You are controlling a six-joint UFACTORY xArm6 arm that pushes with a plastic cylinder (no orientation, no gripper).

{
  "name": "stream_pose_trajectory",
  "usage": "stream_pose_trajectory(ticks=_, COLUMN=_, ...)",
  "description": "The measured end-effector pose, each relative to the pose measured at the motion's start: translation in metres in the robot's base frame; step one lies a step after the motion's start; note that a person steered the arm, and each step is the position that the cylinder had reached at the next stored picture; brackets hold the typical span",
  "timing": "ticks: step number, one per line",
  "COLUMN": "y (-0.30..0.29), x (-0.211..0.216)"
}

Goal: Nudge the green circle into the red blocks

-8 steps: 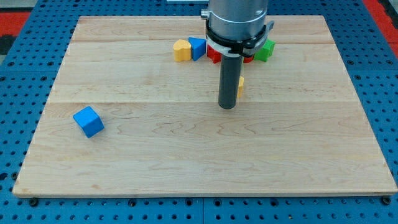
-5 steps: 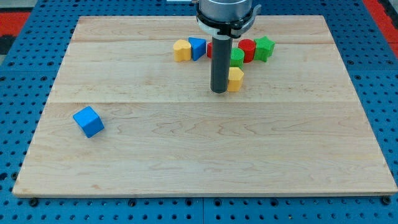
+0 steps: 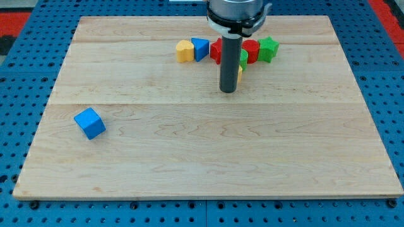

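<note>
My tip [image 3: 228, 91] rests on the board just below the cluster of blocks at the view's top. The green circle [image 3: 242, 59] is mostly hidden behind the rod; only its right edge shows, touching the red block [image 3: 251, 50] on its right. A second red block [image 3: 216, 51] shows left of the rod. A green star [image 3: 268, 48] sits right of the red block. A sliver of the yellow block [image 3: 240, 72] shows right of the rod, just above my tip.
A yellow block [image 3: 184, 50] and a blue block [image 3: 200, 48] sit touching, left of the red blocks. A blue cube [image 3: 89, 122] lies alone at the view's left. The wooden board [image 3: 208, 157] lies on a blue pegboard.
My tip moved toward the view's top from the middle of the board, then shifted slightly right. The rod now hides most of the small yellow block and the green circle.
</note>
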State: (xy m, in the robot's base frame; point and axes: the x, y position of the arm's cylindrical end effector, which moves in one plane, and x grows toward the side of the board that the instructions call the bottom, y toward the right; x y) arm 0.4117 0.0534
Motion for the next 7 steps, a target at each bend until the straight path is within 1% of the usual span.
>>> stream_pose_trajectory(ticks=2, y=0.099, x=-0.007)
stream_pose_trajectory(ticks=3, y=0.098, x=-0.036)
stream_pose_trajectory(ticks=5, y=0.048, x=-0.043)
stream_pose_trajectory(ticks=6, y=0.037, x=-0.043)
stream_pose_trajectory(ticks=7, y=0.044, x=-0.056)
